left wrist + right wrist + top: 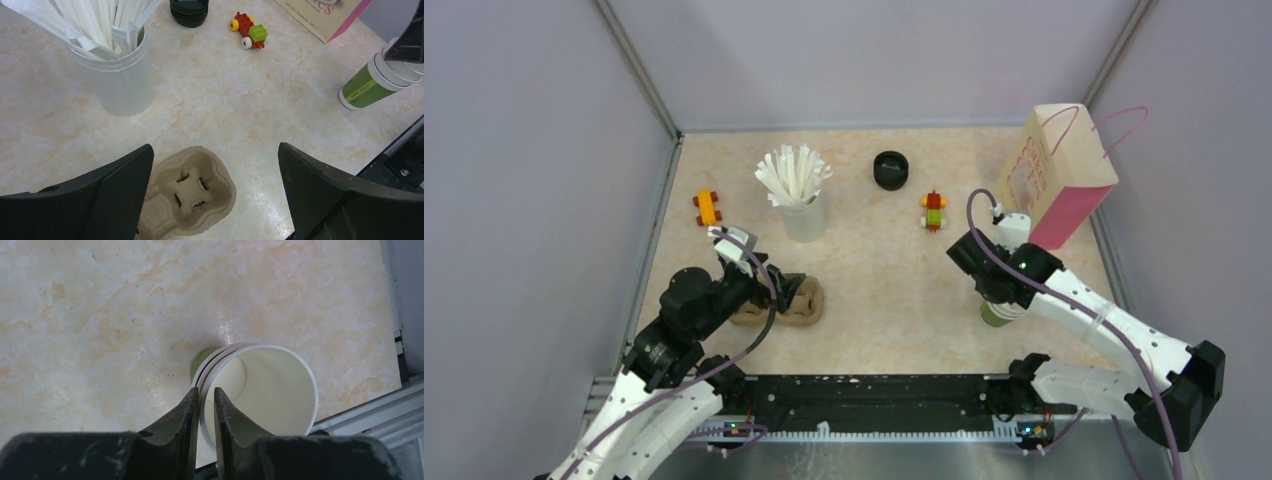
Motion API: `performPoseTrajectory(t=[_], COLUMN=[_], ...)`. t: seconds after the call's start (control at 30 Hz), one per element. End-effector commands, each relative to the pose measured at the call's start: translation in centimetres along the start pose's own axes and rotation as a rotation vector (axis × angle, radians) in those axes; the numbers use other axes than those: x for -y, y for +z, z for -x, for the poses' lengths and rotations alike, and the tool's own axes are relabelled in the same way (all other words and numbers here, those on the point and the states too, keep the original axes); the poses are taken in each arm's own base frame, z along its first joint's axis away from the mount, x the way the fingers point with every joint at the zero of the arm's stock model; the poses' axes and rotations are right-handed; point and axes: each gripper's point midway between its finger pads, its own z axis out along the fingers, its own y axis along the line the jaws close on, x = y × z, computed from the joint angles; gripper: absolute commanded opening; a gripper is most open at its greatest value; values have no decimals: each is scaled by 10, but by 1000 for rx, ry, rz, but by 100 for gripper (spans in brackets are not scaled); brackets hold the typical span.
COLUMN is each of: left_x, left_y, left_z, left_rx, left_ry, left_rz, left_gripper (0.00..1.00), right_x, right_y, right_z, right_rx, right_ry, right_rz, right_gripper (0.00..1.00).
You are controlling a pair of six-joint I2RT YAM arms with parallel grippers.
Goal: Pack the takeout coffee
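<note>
Top view: paper cups, green-sided, nested, unlidded, stand right front near the table edge, under the right gripper. Black lids back centre; bag back right; open room between. No lidded takeout coffee shows.
Left wrist: left gripper spread wide above the cardboard carrier.
Right wrist: right gripper pinched narrow on the cups' rim. Judged light, thin-walled, crushable; hold gently.
</note>
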Motion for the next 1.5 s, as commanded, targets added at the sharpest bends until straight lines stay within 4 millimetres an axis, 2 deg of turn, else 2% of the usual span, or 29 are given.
performPoseTrajectory(t=[0.0,0.33,0.57,0.87,1.03,1.23,1.33,1.47], left_x=[2,3,4,6,6,5,4,-3], left_y=[-1,-1,0,7,7,5,2,-5], left_z=[8,9,8,2,1,4,7,15], left_rx=[45,46,42,3,2,16,28,61], left_ry=[2,2,2,1,0,1,3,3], left_rz=[-12,-13,-19,-38,-37,-27,-24,25], left_gripper=[99,99,99,99,99,99,99,99], right_x=[-6,2,0,16,17,22,14,-23], right_y=[-10,-20,-25,-48,-66,-91,-103,-111], right_z=[13,25,27,44,61,93,113,130], right_rx=[35,59,33,68,90,154,190,205], right_ry=[38,43,39,79,97,97,72,47], right_rz=[79,58,59,81,126,152,197,326], right_gripper=[14,2,0,0,0,0,0,0])
